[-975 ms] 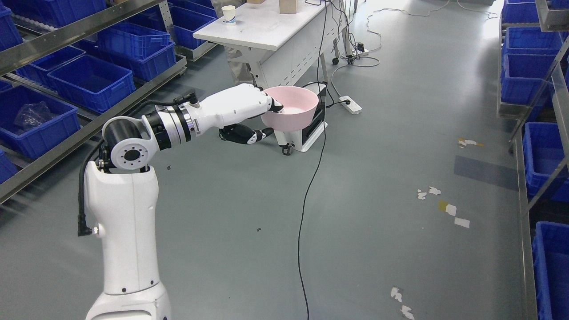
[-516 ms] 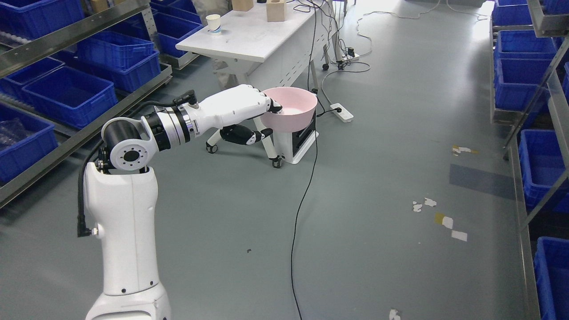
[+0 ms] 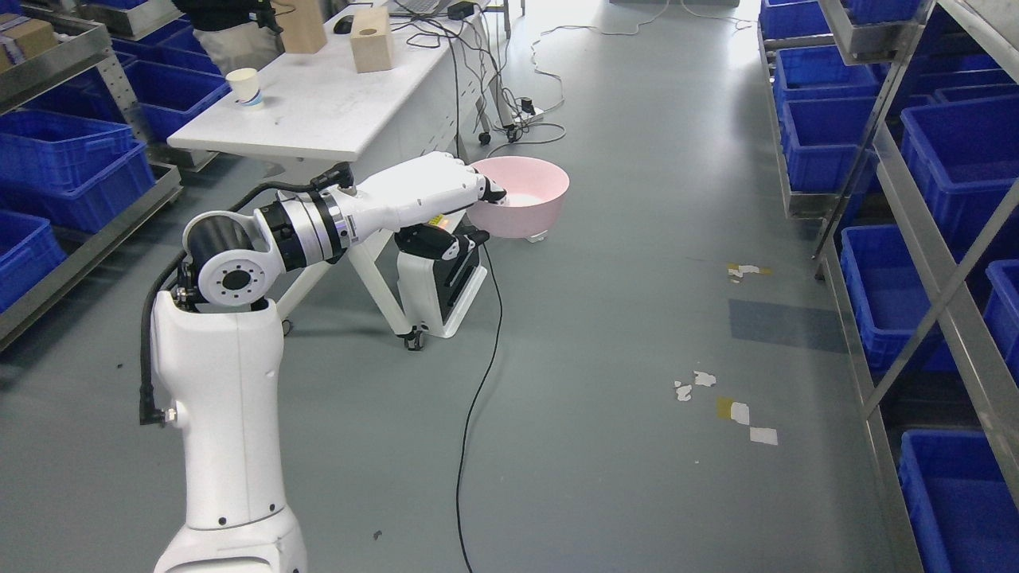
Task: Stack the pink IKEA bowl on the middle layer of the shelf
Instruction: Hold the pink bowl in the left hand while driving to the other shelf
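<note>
Along the left edge of the frame runs a grey metal rack (image 3: 95, 231) loaded with deep blue plastic bins (image 3: 68, 171). Just right of it, in the upper left, stands a white rectangular folding table (image 3: 318, 111) on castors; on its top sit a white paper cup with a blue band (image 3: 244, 86) and two plain wooden blocks (image 3: 371, 38), and a person in dark clothing (image 3: 227, 32) stands behind it at the top edge. Under the table's near end a white box-shaped unit (image 3: 438, 282) rests on the floor, with a black cable (image 3: 478, 382) trailing down toward the bottom of the frame.

The robot's white left arm (image 3: 231, 382) rises from the lower left and reaches right across the middle. Its left hand (image 3: 434, 199) is closed on the round pink plastic bowl (image 3: 521, 195): white fingers hook over the near rim, the dark thumb presses beneath. The bowl hangs upright in mid-air at centre frame, above the grey floor (image 3: 621, 334).

Further right, scraps of white and yellow tape (image 3: 728, 402) lie on the floor. The right edge holds another grey metal shelf (image 3: 939, 263) with more blue bins.
</note>
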Robot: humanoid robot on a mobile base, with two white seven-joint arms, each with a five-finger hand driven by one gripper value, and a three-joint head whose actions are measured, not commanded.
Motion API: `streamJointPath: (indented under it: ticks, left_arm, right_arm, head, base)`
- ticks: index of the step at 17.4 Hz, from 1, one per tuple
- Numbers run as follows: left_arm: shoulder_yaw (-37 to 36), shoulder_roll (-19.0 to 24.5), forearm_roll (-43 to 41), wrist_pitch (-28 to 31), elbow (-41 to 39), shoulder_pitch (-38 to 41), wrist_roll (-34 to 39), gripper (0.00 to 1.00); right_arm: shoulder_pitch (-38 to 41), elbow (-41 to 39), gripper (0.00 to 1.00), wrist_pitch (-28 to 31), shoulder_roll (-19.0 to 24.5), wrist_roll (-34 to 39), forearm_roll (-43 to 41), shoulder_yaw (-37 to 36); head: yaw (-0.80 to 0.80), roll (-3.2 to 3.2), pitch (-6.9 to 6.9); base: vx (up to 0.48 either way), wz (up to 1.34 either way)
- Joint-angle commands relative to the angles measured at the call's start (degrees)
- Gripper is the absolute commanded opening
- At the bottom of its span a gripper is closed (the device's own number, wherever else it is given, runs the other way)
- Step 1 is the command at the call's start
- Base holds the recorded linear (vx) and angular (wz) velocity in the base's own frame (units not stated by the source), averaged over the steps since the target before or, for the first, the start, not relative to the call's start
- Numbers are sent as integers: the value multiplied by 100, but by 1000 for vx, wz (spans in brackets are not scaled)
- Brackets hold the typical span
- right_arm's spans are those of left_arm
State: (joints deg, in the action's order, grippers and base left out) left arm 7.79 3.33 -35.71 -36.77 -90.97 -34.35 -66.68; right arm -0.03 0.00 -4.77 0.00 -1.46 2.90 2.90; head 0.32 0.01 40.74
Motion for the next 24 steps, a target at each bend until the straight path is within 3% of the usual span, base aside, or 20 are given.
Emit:
streamJointPath:
  ticks: [1,14,24]
  left_arm:
    - [-5,-16,3,-6,0,8,-2,3]
    - [-40,-60,3,-6,9,-1,59,3]
    - [-137,-233,-129,21,88,-54,59,2]
  right_arm:
    - [126,-100,100,2,-100,-3,0,0]
    - [126,-100,100,2,-100,-3,0,0]
    - [126,-100,100,2,-100,-3,0,0]
  head:
    - [0,0,0]
    - [0,0,0]
    - [0,0,0]
  base:
    - [337,-302]
    - [305,-228]
    - [315,114]
